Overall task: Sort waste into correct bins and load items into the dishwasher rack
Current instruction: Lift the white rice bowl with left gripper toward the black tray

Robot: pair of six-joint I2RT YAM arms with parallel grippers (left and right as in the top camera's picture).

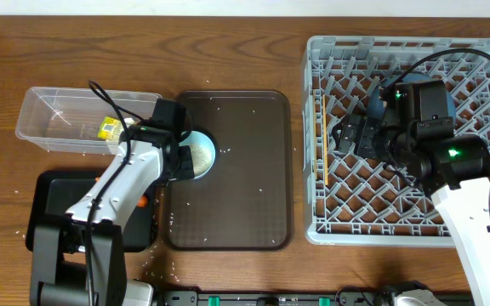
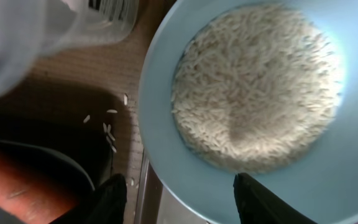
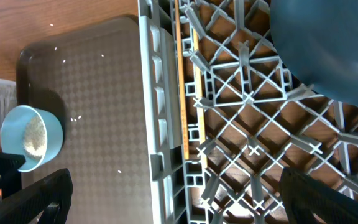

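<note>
Light-blue cup [image 2: 157,115] just ahead of left pincer [image 2: 179,182]

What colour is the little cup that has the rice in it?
Light blue; the cup holds white rice. The left wrist view shows it best.

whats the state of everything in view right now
light-blue cup: upright on brown tray, holding rice
clear box: open, wrapper inside
carrot: lying in black tray
blue plate: in the rack
left gripper: open, at the cup
right gripper: open, empty, above the rack
</note>
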